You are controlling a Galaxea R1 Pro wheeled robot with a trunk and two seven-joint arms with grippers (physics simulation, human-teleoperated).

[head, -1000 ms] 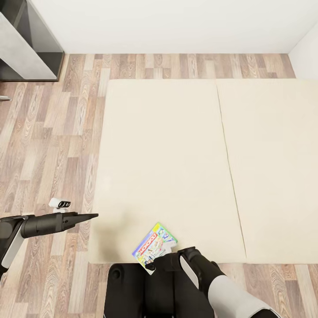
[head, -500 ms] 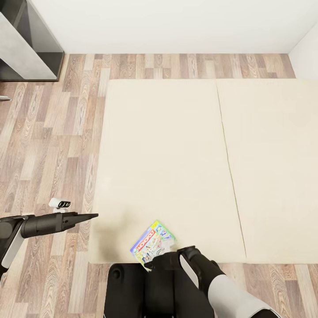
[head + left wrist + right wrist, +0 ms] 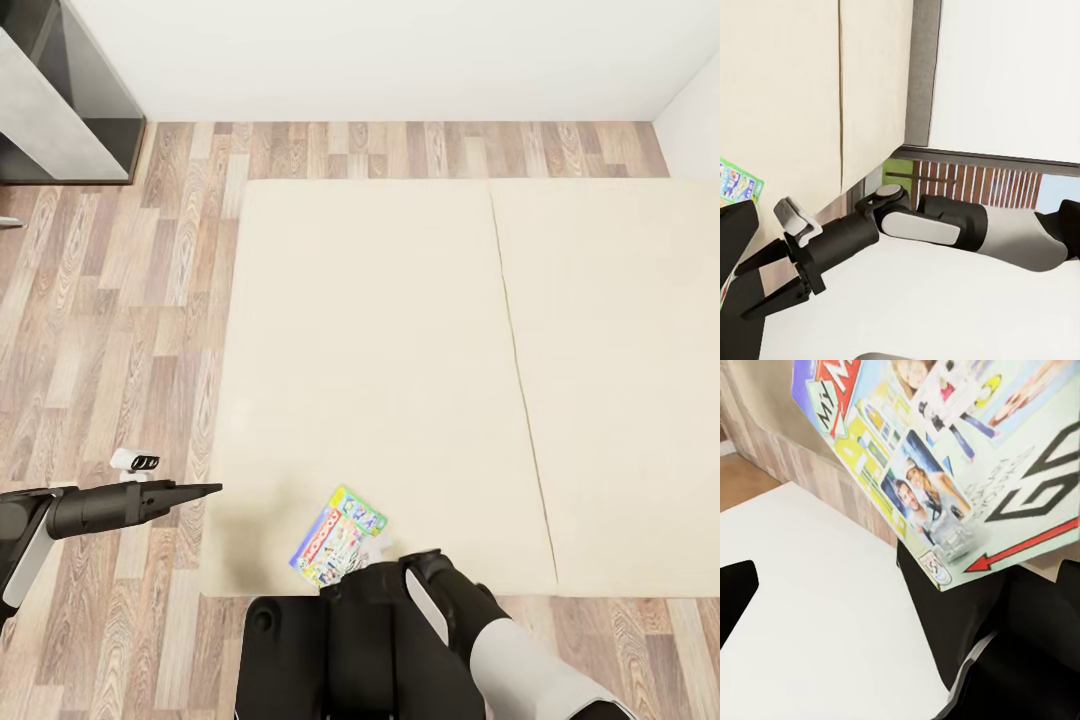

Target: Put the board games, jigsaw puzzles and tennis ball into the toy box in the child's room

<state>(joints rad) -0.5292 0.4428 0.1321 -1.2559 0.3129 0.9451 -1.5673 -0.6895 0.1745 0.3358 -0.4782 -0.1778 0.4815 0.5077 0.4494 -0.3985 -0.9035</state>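
The Monopoly board game (image 3: 338, 537) sits tilted at the near edge of the bed (image 3: 400, 330), its lower corner meeting the right hand (image 3: 362, 574), which reaches in from below beside the robot's dark base (image 3: 330, 650). In the right wrist view the box's printed face (image 3: 967, 457) fills the upper part, slanting away from the dark fingers (image 3: 945, 615) beneath it; the hand is open, its fingers wide apart, with the box resting at the bed's near edge. The left hand (image 3: 205, 489) hangs over the wood-plank floor (image 3: 120, 330) just left of the bed's corner, well apart from the game, fingers spread wide open. A grey cabinet (image 3: 60, 110) stands at the far left against the white wall (image 3: 380, 60)
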